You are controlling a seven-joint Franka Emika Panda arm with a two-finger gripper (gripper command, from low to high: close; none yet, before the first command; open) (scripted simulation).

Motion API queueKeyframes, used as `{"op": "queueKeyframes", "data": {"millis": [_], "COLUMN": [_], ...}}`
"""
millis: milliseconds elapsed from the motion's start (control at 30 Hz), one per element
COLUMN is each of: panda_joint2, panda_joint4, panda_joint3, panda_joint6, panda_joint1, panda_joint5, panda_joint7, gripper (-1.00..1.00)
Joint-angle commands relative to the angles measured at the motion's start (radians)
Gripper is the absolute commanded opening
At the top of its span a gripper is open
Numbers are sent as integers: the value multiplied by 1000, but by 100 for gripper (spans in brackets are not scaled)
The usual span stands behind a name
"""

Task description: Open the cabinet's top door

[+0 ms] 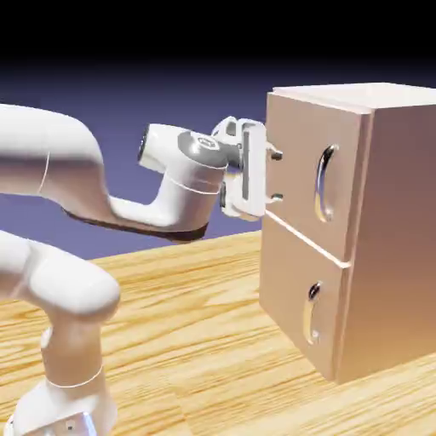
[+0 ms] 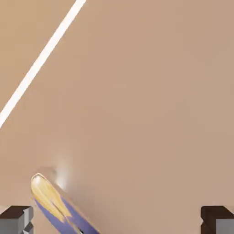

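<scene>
Spread wide apart, the jaws of the two-finger gripper (image 1: pixel 277 176) have nothing between them in the exterior view, where they sit just right of the frame's upper middle, one fingertip above the other, in front of the cabinet's top door (image 1: pixel 306 162). Whether the tips touch the panel cannot be told. In the hand view the grey fingertips (image 2: pixel 16 219) show in the bottom left and bottom right corners, well apart.

The pale pinkish-tan wooden cabinet (image 1: pixel 396 230) fills the right side of the exterior view, upright on a light wood-grain tabletop (image 1: pixel 204 298). Its top door takes the upper part of the front and lies closed against the body. The door's long curved silver handle (image 1: pixel 324 183) stands upright in the upper right of the frame, to the right of the gripper and apart from it. Below a pale seam (image 1: pixel 306 238) is the lower door (image 1: pixel 298 289), with a smaller curved handle (image 1: pixel 312 313) at the frame's lower right.

The white Franka Panda arm (image 1: pixel 68 162) comes in from the left edge, its base at the bottom left.

Tan door surface fills most of the hand view. The white seam slants across the upper left, and the rounded end of a shiny handle, reflecting yellow and blue, reaches in at the lower left, near the left fingertip in that picture.
</scene>
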Motion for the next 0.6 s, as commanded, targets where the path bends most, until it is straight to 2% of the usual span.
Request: {"op": "queueKeyframes", "data": {"millis": [0,567], "panda_joint2": [-8,-141], "panda_joint4": [3,53], "panda_joint3": [-15,-271], "panda_joint6": [-4,-69], "panda_joint1": [12,221], "panda_joint5": [-44,-783], "panda_joint7": [-16,-289], "gripper": [0,0]}}
